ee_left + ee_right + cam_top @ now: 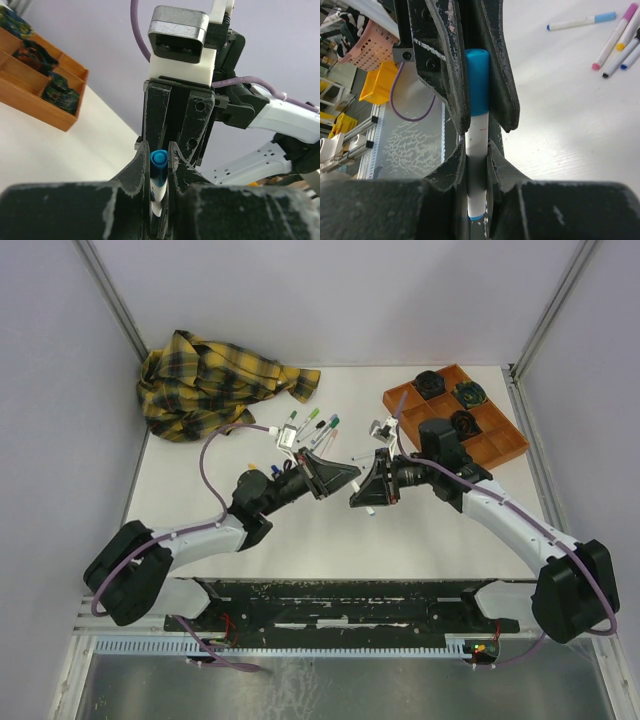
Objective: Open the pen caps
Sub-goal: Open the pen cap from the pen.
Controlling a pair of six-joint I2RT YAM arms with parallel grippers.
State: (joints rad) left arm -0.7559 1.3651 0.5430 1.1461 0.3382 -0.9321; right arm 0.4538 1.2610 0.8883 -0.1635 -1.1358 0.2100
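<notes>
Left gripper (485,127) nearly closed, pinching blue cap (477,82) mid-air over table (300,530); right gripper (476,150) clamped on white barrel (477,137). Cap looks light, stiff, slick; I'd grip mid-length, pull straight

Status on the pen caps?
Left gripper, jaws shut on blue cap. Right gripper, jaws shut on white barrel. Cap not yet off. Other pens off to the side, nothing blocking.

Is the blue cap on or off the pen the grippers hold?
On: the blue cap sits seated against the white barrel, no gap showing.
</notes>
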